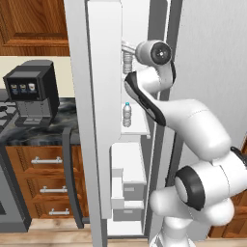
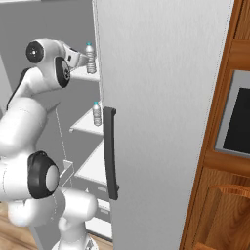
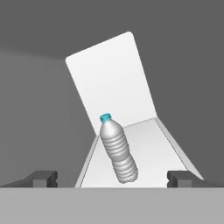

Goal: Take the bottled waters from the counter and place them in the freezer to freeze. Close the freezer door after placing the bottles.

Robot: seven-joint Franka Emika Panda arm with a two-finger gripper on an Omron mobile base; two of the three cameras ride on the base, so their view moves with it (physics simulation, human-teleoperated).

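Note:
Two bottled waters stand inside the freezer [image 1: 140,159]. One bottle [image 1: 127,115] [image 2: 96,113] rests on a middle white shelf. The other bottle [image 1: 127,62] [image 2: 90,57] [image 3: 117,151] stands on the shelf above, clear with a teal cap. My gripper [image 1: 127,50] [image 2: 81,59] [image 3: 112,178] is open just in front of this upper bottle, with the fingertips [image 3: 43,177] wide apart on either side and not touching it. The freezer door [image 1: 96,120] stands open on the left, its dark bar handle [image 1: 70,178] facing outward. The counter [image 1: 62,123] lies left of the door.
A black coffee machine [image 1: 31,91] sits on the counter above wooden drawers [image 1: 48,178]. A grey stove [image 1: 6,116] is at the far left. The fridge's other grey door [image 2: 166,122] with its dark handle [image 2: 110,151] is closed, beside wooden cabinets [image 2: 229,146].

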